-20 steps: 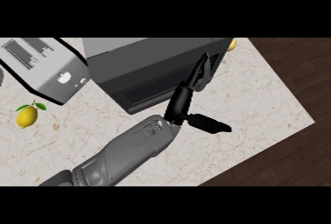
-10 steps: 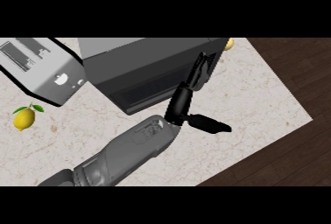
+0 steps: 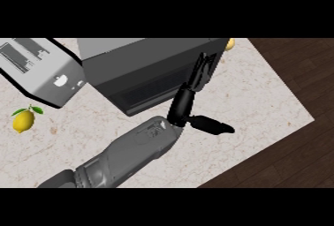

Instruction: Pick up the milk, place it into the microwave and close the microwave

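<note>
Little change since earlier frame: left robot hand (image 3: 184,104) still rests straight, spread fingers (image 3: 199,73) against the dark grey box-shaped microwave (image 3: 150,70); thumb apart over pale marble surface (image 3: 261,101).

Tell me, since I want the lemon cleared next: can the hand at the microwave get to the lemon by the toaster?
Probably yes. The hand rests straight-fingered against the microwave; the lemon lies on bare counter below the toaster, with nothing between them, though it is a long sweep across.
</note>
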Motion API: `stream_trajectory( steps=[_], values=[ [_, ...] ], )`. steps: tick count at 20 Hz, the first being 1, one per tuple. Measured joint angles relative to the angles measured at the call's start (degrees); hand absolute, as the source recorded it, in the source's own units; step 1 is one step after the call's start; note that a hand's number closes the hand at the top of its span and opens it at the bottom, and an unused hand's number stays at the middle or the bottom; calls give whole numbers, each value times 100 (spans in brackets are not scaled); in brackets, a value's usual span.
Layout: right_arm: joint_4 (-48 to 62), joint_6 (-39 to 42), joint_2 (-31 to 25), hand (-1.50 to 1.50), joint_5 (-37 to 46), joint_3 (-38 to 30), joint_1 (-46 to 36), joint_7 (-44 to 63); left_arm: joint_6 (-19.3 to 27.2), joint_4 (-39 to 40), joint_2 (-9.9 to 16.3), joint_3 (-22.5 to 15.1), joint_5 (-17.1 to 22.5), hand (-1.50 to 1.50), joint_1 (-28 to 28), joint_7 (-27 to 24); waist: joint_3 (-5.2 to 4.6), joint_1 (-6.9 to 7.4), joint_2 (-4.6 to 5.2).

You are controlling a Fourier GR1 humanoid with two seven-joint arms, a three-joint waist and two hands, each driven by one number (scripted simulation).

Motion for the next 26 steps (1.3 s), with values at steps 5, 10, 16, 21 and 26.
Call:
stream_trajectory(
  steps=[5,10,16,21,26],
  values=[
    [-19,56,-80,-150,-133,-14,-47,62,36,41,4,-64,132,-150,-20,-106,3,-43,-5],
    [-45,70,-143,-150,-240,-17,-90,137,43,92,-6,-130,258,-150,-58,-189,2,-41,-10],
    [-58,67,-199,-150,-349,-63,-100,194,50,163,145,-274,280,-150,-39,-240,27,28,-62],
    [-76,38,-240,-150,-423,-105,-80,255,325,532,196,-595,-91,-150,-356,-161,68,165,-150],
    [-118,-20,-257,-150,-474,-160,-53,296,490,697,154,-717,-219,-150,-581,22,70,315,-189]
  ],
)
